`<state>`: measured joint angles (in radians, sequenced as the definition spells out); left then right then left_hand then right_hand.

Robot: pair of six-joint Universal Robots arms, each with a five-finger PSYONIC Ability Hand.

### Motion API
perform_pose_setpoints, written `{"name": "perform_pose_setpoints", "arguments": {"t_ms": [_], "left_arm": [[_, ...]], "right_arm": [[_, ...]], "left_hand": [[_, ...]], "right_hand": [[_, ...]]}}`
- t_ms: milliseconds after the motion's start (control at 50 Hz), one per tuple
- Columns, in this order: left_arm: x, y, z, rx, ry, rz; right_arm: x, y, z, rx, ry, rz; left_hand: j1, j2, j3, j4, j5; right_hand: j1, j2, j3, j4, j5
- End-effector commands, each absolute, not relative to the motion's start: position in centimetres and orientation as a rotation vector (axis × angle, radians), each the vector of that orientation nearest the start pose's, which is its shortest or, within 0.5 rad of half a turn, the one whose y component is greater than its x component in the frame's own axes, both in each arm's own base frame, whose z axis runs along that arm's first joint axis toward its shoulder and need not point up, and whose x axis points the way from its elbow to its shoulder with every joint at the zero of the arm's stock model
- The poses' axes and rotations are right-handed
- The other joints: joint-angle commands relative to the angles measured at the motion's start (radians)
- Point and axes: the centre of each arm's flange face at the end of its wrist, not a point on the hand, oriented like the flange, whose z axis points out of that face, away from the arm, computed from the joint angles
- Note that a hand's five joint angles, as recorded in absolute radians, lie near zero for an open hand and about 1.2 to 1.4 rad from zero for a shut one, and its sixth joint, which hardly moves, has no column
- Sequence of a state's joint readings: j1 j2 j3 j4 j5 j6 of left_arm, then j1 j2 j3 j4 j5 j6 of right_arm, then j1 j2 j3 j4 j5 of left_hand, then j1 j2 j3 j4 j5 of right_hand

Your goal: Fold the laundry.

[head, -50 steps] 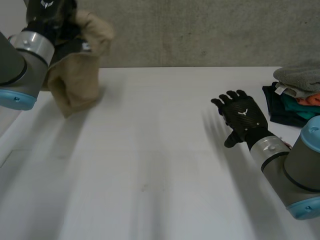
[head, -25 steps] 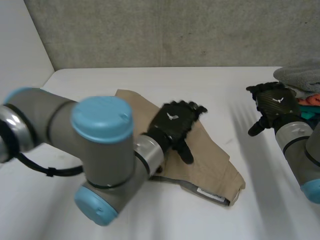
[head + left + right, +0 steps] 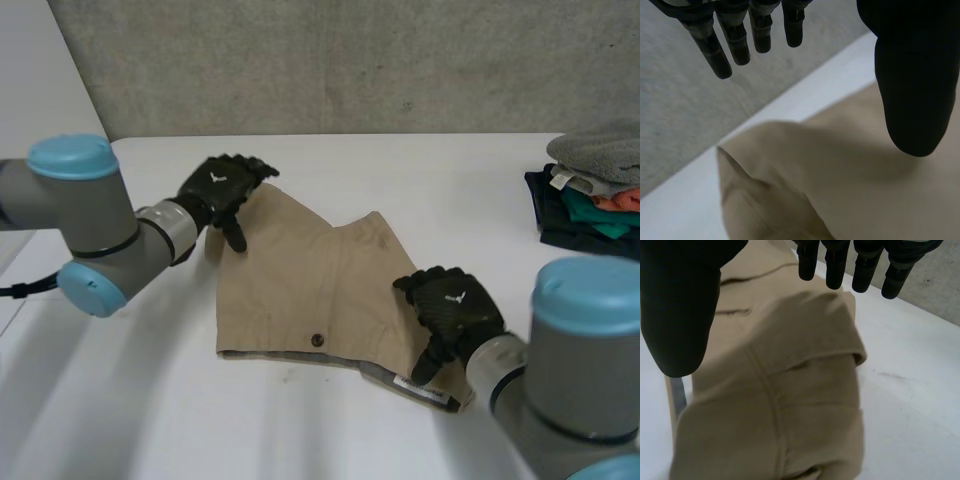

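Observation:
A pair of tan shorts [image 3: 310, 280] lies roughly flat on the white table [image 3: 420, 170], with a button near its front edge and a label at its near right corner. My left hand [image 3: 218, 190] is open at the shorts' far left corner. In the left wrist view its straight fingers [image 3: 740, 35] and thumb hover over the tan cloth [image 3: 840, 190] and hold nothing. My right hand [image 3: 452, 310] is open over the near right part of the shorts. In the right wrist view the folded tan hem [image 3: 790, 405] lies under its palm, ungripped.
A pile of folded clothes [image 3: 590, 190], grey on top with orange, green and dark pieces below, sits at the table's far right edge. A grey wall [image 3: 350, 60] runs behind the table. Bare table lies in front of the shorts.
My left hand brought the tan shorts down from the far left, let them go on the table and opened. My right hand moved from the right side onto the shorts' near right part.

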<state>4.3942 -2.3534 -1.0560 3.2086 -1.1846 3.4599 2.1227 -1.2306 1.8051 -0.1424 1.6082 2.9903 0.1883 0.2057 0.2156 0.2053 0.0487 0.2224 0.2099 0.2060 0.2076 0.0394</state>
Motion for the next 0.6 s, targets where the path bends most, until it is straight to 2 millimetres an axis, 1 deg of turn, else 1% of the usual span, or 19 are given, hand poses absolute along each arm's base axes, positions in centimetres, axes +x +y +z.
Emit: {"name": "perform_pose_setpoints", "arguments": {"t_ms": [20, 40, 60, 100, 120, 140, 200, 220, 280, 300, 360, 380, 440, 460, 480, 520, 540, 580, 600], "left_arm": [[-30.9, -38.1, 12.2, 1.407, 2.378, -2.063], [-31.0, -38.2, 11.8, 1.419, 2.374, -2.057], [-31.2, -38.3, 11.2, 1.438, 2.363, -2.048], [-31.5, -38.5, 10.8, 1.448, 2.346, -2.046], [-31.6, -38.6, 10.6, 1.449, 2.340, -2.046], [-31.7, -38.9, 10.5, 1.437, 2.319, -2.046], [-31.6, -39.3, 11.4, 1.388, 2.270, -2.049], [-31.3, -39.5, 12.8, 1.322, 2.240, -2.048], [-30.6, -39.2, 15.3, 1.226, 2.210, -2.050], [-30.3, -38.7, 17.2, 1.181, 2.184, -2.073], [-30.1, -37.3, 20.0, 1.156, 2.163, -2.122], [-29.9, -36.0, 21.9, 1.140, 2.158, -2.158], [-29.6, -33.6, 24.3, 1.116, 2.166, -2.206], [-29.6, -31.8, 25.5, 1.108, 2.187, -2.234], [-29.7, -30.8, 25.9, 1.107, 2.199, -2.247], [-29.7, -28.9, 26.3, 1.103, 2.238, -2.258], [-29.8, -27.0, 26.1, 1.103, 2.288, -2.249], [-30.2, -25.3, 25.4, 1.107, 2.342, -2.230], [-30.6, -23.8, 24.3, 1.120, 2.381, -2.205]], "right_arm": [[27.8, -18.9, 12.2, -0.919, 2.380, -1.731], [27.8, -19.0, 12.0, -0.925, 2.381, -1.746], [27.9, -19.2, 11.9, -0.942, 2.372, -1.768], [28.0, -19.5, 11.9, -0.948, 2.362, -1.789], [28.1, -19.6, 12.1, -0.946, 2.352, -1.802], [28.2, -20.0, 12.5, -0.935, 2.330, -1.832], [28.4, -20.8, 13.6, -0.914, 2.285, -1.887], [28.5, -21.6, 14.7, -0.904, 2.251, -1.941], [28.4, -23.3, 16.1, -0.896, 2.209, -2.026], [28.6, -24.5, 17.1, -0.899, 2.174, -2.089], [28.9, -26.5, 18.7, -0.917, 2.114, -2.190], [29.3, -27.8, 19.8, -0.924, 2.070, -2.257], [30.1, -29.7, 21.2, -0.923, 1.992, -2.344], [30.8, -30.9, 22.1, -0.913, 1.912, -2.399], [31.3, -31.6, 22.5, -0.904, 1.866, -2.427], [32.0, -32.8, 23.1, -0.891, 1.774, -2.475], [32.5, -34.2, 23.4, -0.877, 1.688, -2.518], [33.1, -35.4, 23.5, -0.879, 1.593, -2.553], [33.4, -35.9, 23.3, -0.885, 1.551, -2.558]], "left_hand": [[-0.014, -0.031, -0.041, -0.031, -0.049], [0.033, 0.016, 0.006, 0.016, -0.002], [0.281, 0.264, 0.254, 0.264, 0.246], [0.678, 0.660, 0.650, 0.661, 0.643], [0.938, 0.921, 0.911, 0.921, 0.904], [1.205, 1.188, 1.178, 1.188, 1.170], [1.208, 1.191, 1.181, 1.191, 1.173], [1.208, 1.191, 1.181, 1.191, 1.173], [1.208, 1.191, 1.181, 1.191, 1.173], [1.208, 1.191, 1.181, 1.191, 1.173], [1.208, 1.191, 1.181, 1.191, 1.173], [1.208, 1.191, 1.181, 1.191, 1.173], [1.208, 1.191, 1.181, 1.191, 1.173], [1.208, 1.191, 1.181, 1.191, 1.173], [1.208, 1.191, 1.181, 1.191, 1.173], [1.208, 1.191, 1.181, 1.191, 1.173], [1.208, 1.191, 1.181, 1.191, 1.173], [1.208, 1.191, 1.181, 1.191, 1.173], [1.208, 1.191, 1.181, 1.191, 1.173]], "right_hand": [[0.016, 0.028, 0.032, 0.031, 0.024], [0.119, 0.131, 0.135, 0.133, 0.127], [0.442, 0.455, 0.459, 0.457, 0.451], [0.892, 0.905, 0.909, 0.907, 0.901], [1.139, 1.151, 1.155, 1.154, 1.147], [1.174, 1.186, 1.190, 1.188, 1.182], [1.174, 1.186, 1.190, 1.189, 1.182], [1.174, 1.186, 1.190, 1.189, 1.182], [1.174, 1.186, 1.190, 1.189, 1.182], [1.174, 1.186, 1.190, 1.189, 1.182], [1.174, 1.186, 1.190, 1.189, 1.182], [1.174, 1.186, 1.190, 1.189, 1.182], [1.174, 1.186, 1.190, 1.189, 1.182], [1.174, 1.186, 1.190, 1.189, 1.182], [1.174, 1.186, 1.190, 1.189, 1.182], [1.174, 1.186, 1.190, 1.189, 1.182], [1.174, 1.186, 1.190, 1.189, 1.182], [1.174, 1.186, 1.190, 1.189, 1.182], [1.174, 1.186, 1.190, 1.189, 1.182]]}}
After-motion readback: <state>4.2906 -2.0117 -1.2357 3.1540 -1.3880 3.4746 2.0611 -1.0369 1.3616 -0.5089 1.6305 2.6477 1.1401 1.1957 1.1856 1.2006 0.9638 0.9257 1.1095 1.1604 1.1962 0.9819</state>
